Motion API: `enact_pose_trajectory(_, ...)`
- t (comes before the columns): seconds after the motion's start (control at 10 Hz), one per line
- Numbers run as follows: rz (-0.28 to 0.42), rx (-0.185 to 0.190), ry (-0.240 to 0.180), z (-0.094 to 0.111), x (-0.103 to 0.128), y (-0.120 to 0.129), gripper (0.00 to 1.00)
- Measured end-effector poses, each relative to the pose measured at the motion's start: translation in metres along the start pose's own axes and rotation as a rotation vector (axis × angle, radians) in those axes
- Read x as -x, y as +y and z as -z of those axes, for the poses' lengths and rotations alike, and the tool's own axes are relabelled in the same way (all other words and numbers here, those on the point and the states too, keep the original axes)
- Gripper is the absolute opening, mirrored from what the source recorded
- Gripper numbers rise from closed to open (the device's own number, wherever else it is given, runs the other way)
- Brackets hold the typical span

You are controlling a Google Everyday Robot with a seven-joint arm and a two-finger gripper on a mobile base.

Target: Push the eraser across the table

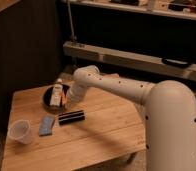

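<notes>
Arm: is being recorded as smooth off-white rounded shells, widening into a bulky segment at the near right. Small dark dots are being noted along the casing. Gripper: is being observed at the bowl's right rim, largely hidden behind the wrist.

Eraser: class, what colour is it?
The eraser is black with pale stripes, camera view; gripper beside bowl.

The claw hangs low at the right rim of the bowl, just behind the eraser. To the eraser's right, the table lies open to its edge. The left is crowded: a blue pad sits just beside the eraser, a clear cup beyond it. The white arm reaches over the table's back right.
</notes>
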Motion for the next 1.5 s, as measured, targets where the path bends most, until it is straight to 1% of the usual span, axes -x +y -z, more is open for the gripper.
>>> enact_pose_trajectory(0.1, 0.014, 0.008, -0.007, -0.002, 0.003, -0.005, 0.0)
enact_pose_trajectory(0.2, 0.035, 0.026, -0.012, -0.004, 0.007, -0.012, 0.0)
enact_pose_trajectory(0.3, 0.022, 0.04, -0.015, -0.008, 0.008, -0.013, 0.0)
enact_pose_trajectory(0.4, -0.017, 0.053, -0.013, -0.011, 0.007, -0.008, 0.0)
enact_pose_trajectory(0.5, -0.064, 0.061, -0.009, -0.014, 0.003, 0.004, 0.0)
enact_pose_trajectory(0.7, -0.164, 0.075, 0.029, -0.016, -0.013, 0.044, 0.0)
enact_pose_trajectory(0.8, -0.201, 0.077, 0.053, -0.014, -0.02, 0.062, 0.0)
enact_pose_trajectory(0.9, -0.214, 0.078, 0.072, -0.013, -0.022, 0.069, 0.0)
enact_pose_trajectory(1.0, -0.21, 0.085, 0.105, -0.013, -0.026, 0.071, 0.0)
enact_pose_trajectory(1.1, -0.2, 0.092, 0.124, -0.013, -0.029, 0.071, 0.0)
enact_pose_trajectory(1.3, -0.184, 0.098, 0.138, -0.016, -0.033, 0.064, 0.0)
enact_pose_trajectory(1.5, -0.19, 0.105, 0.142, -0.022, -0.04, 0.063, 0.0)
